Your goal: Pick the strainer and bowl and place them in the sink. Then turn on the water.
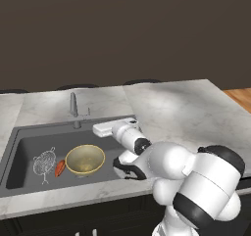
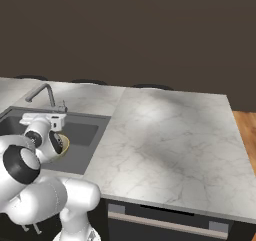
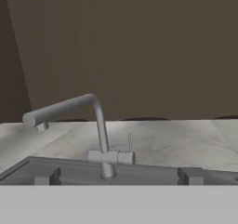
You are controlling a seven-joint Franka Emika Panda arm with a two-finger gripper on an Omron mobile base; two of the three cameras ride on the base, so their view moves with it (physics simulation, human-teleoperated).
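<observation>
The strainer (image 1: 44,161) lies flat on the floor of the sink (image 1: 29,134), toward its left end in the left base view, with its thin wire handle pointing at the front wall. Just right of it sits a small orange-red object (image 1: 60,167), and right of that again the bowl (image 1: 85,159) stands upright near the middle of the basin, its olive inside facing up. The orange-red object lies between the strainer and the bowl, close to both; whether it touches either cannot be told. In the right base view a slice of the bowl (image 2: 64,144) peeks out from behind the arm.

The tap (image 1: 74,107) rises from the counter (image 1: 176,107) at the back rim of the sink. In the hand view it stands straight ahead: an upright stem with a spout (image 3: 58,109) bent over to the left, and a thin lever (image 3: 129,143) standing upright on the right side of its base.

The gripper (image 1: 100,129) hangs over the sink, to the right of the tap and above the bowl's right side, pointing toward the tap. In the hand view its two finger tips (image 3: 47,177) sit far apart at the bottom, so the jaws are spread wide with nothing between them. It is clear of the tap and the lever.
</observation>
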